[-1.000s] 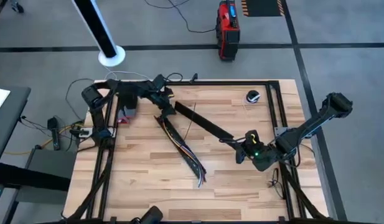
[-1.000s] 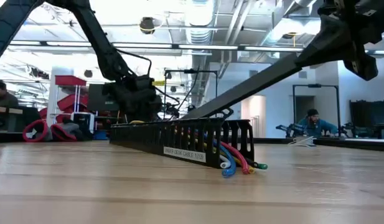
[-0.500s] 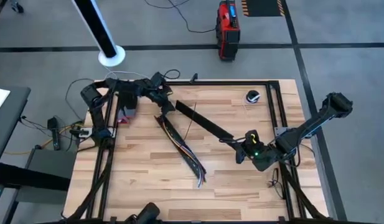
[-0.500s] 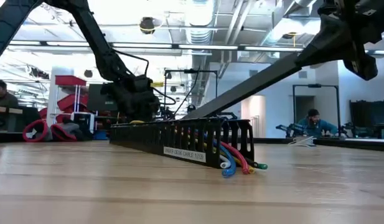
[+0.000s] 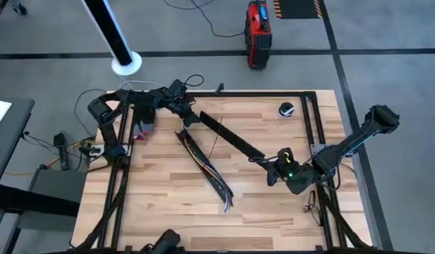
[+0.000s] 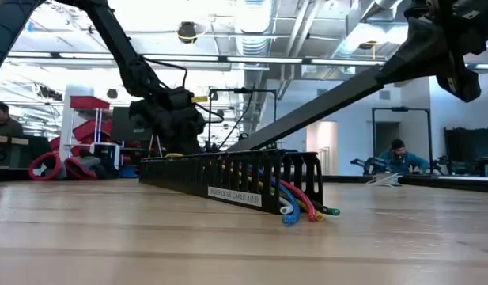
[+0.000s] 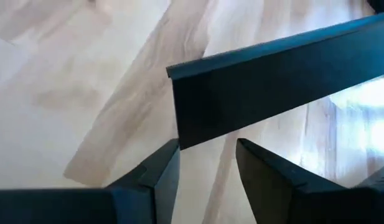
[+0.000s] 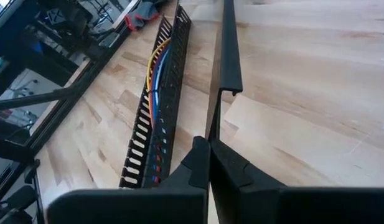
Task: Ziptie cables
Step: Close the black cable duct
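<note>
On a wooden table (image 5: 168,190) in an open workshop, the cables (image 5: 203,164) lie inside a slotted channel (image 5: 216,185) running diagonally across the middle. The right gripper (image 5: 263,161) pinches one end of a flat strip (image 5: 231,140), holding it lifted; the left gripper (image 5: 191,117), fingers spread, hovers at the strip's far end. Judged a preparatory step: the next move calls for closing on that end.

Dark jointed arms; right gripper (image 5: 274,169) shows green light
</note>
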You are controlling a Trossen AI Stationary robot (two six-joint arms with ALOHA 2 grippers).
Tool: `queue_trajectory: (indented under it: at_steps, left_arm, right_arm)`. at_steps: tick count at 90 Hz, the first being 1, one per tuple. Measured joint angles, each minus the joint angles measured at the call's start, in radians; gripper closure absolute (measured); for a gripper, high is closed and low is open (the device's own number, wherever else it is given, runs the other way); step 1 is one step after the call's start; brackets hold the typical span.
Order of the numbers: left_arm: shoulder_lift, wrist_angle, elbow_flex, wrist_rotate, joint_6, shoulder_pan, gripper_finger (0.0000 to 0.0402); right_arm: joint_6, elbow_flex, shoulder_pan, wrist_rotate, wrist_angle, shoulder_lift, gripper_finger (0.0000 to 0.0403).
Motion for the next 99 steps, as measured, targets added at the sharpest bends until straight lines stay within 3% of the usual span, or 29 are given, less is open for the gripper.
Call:
queue_trajectory:
  at_steps: [99]
  left_arm:
    - [0.045,0.124,0.001,0.023,-0.043,0.006,0.0248]
  right_arm:
    - [-0.001,0.000,0.000,0.002,0.002,0.000,0.0403]
